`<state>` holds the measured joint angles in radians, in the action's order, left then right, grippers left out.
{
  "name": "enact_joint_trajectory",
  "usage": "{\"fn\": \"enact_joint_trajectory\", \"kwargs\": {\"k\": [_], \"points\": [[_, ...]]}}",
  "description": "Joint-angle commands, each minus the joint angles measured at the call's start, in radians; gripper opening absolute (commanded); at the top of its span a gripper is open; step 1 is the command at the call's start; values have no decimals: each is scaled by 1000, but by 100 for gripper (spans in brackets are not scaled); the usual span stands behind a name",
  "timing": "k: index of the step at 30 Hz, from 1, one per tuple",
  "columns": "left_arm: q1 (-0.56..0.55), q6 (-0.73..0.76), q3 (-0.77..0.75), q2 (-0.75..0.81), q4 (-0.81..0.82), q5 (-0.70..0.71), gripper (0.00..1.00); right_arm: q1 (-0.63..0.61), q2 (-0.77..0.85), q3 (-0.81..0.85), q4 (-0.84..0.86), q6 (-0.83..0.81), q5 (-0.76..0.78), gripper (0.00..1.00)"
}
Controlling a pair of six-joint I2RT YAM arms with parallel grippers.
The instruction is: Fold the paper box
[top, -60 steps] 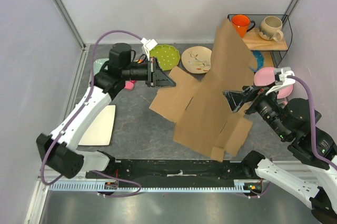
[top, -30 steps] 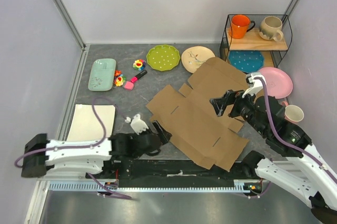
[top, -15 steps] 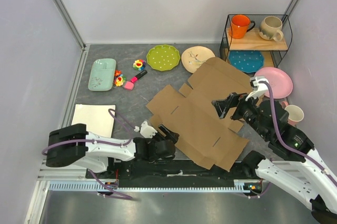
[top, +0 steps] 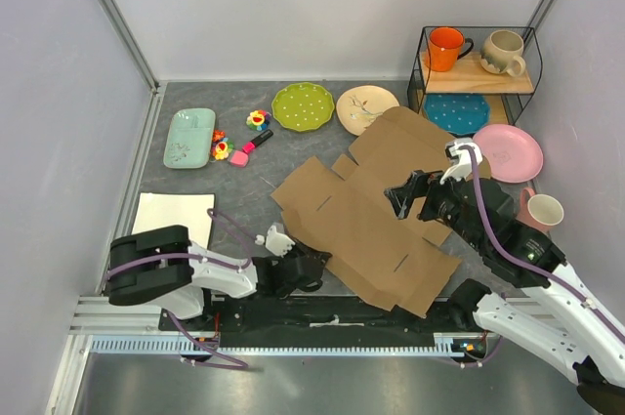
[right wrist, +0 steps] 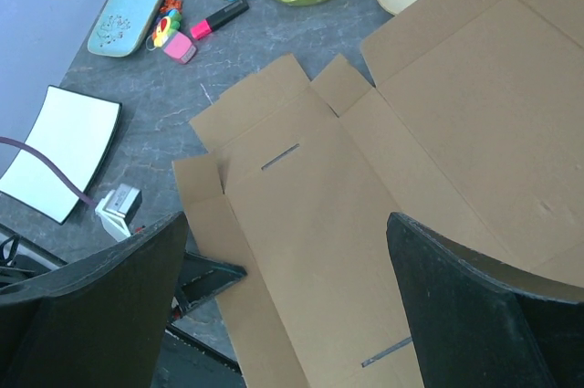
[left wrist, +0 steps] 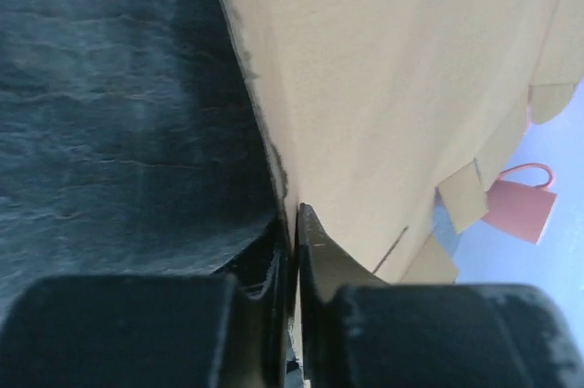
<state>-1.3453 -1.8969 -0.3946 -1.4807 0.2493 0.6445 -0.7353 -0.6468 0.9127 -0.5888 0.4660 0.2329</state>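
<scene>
Grey mottled tabletop (top: 244, 195), flat corrugated paper box (top: 371, 229), left fingers (left wrist: 317, 265) pinching its edge, right fingers (right wrist: 91, 315) spread wide

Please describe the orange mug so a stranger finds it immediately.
Look at the black wire shelf in the far right corner. On its wooden top board stand two mugs. The orange mug is the left one; its neighbour, the beige mug, is pale.

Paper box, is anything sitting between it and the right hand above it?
Nothing visible does. The right hand hangs open over the flat paper box, and the right wrist view shows only bare cardboard below it.
</scene>
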Motion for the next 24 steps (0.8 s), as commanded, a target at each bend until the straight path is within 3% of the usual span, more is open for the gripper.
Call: {"fn": "enact_joint_trajectory", "kwargs": {"k": [1,7,10,13,16,21,24], "points": [[29,168,7,87,-14,0,2,2,-4,9,38,-7,-3,98],[58,576,-180,441,-344,73,2,2,-10,136,-2,-32,11,98],[90,787,-279,563,-386,52,2,2,-16,204,-23,-44,13,98],[159,973,-387,606,-421,-58,2,2,-28,264,-39,-53,2,98],[257,1088,-493,619,-475,-236,2,2,-48,328,-63,-67,-59,98],[480,1148,-619,568,-473,-736,2,2,-77,417,-78,-69,-158,98],[506,1171,-735,478,-478,-929,2,2,-76,433,-77,-56,-167,98]]}}
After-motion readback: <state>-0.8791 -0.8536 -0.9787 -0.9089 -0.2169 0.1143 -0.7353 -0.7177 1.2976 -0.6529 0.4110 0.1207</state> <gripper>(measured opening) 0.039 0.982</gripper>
